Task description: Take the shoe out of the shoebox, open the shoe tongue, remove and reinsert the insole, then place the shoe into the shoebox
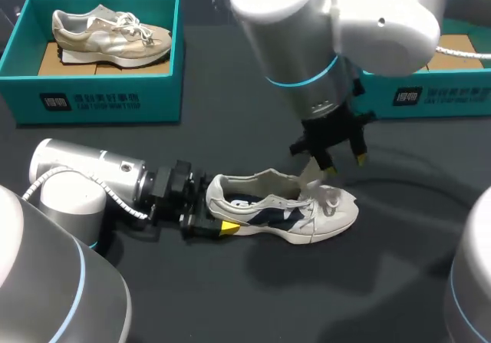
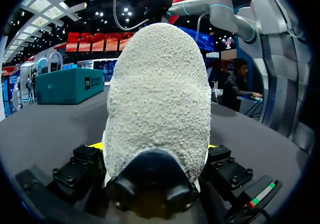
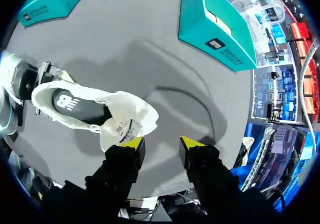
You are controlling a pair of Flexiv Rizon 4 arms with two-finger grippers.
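A white shoe [image 1: 291,209] with navy panels sits on its sole on the dark, matte table [image 1: 230,305], outside both boxes. The left gripper [image 1: 217,219] comes in low and level from the left and grips the heel from both sides. In the left wrist view the heel's pebbled, off-white fabric rises as a rounded dome between the black finger blocks. It hides all but slivers of the yellow tips and everything of the shoe ahead of it. The right gripper [image 1: 344,165] hangs over the laced front of the shoe, jaws standing apart with nothing between them. In the right wrist view one yellow-capped finger [image 3: 134,144] is right beside the pale, crumpled tongue [image 3: 127,121], which stands up from the laces. Whether the two touch is hard to make out; the other finger has only bare table ahead. A dark insole [image 3: 75,103] shows through the shoe's open collar. On the far left, a teal cardboard left shoebox [image 1: 100,101] holds a second shoe [image 1: 111,36], beige with white laces, lying on a brown cardboard floor. A matching right shoebox [image 1: 441,96] is mostly covered by the right arm's bulky silver joints, so little of its inside is visible beyond a strip of brown cardboard.
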